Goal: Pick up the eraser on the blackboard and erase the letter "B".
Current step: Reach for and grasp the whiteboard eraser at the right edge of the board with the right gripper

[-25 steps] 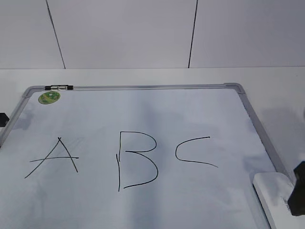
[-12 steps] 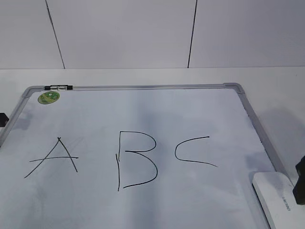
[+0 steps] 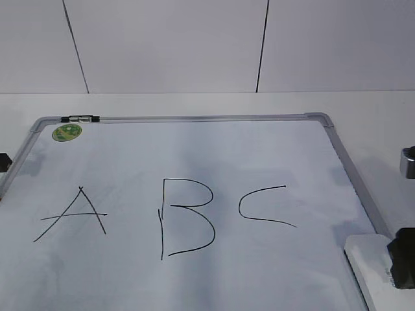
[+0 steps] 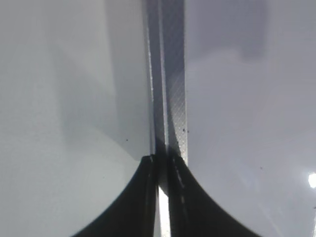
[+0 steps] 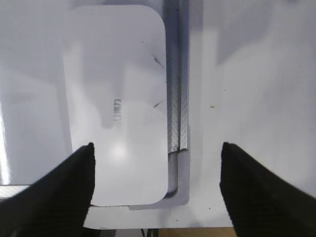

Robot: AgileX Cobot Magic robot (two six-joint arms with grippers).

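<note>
The blackboard [image 3: 194, 149] is a white board with a grey frame, lying flat, with black letters A, B and C. The letter "B" [image 3: 187, 218] is whole at its middle. The white eraser [image 3: 368, 262] lies in the board's near right corner; in the right wrist view the eraser [image 5: 116, 94] shows grey lettering. My right gripper [image 5: 157, 165] is open above the eraser's near end and the board frame [image 5: 177, 98], empty; its dark body shows in the exterior view [image 3: 402, 262]. My left gripper [image 4: 163, 165] is shut and empty over the board's left frame [image 4: 170, 74].
A round green sticker [image 3: 67, 132] and a black-and-silver clip [image 3: 80, 119] sit at the board's far left corner. White table [image 3: 194, 103] surrounds the board; a white panelled wall stands behind. The table's near edge [image 5: 197, 231] shows just past the board corner.
My right gripper drew off to the right, then came back left and lower over the eraser's right end. The eraser, letters and left gripper have not moved.
</note>
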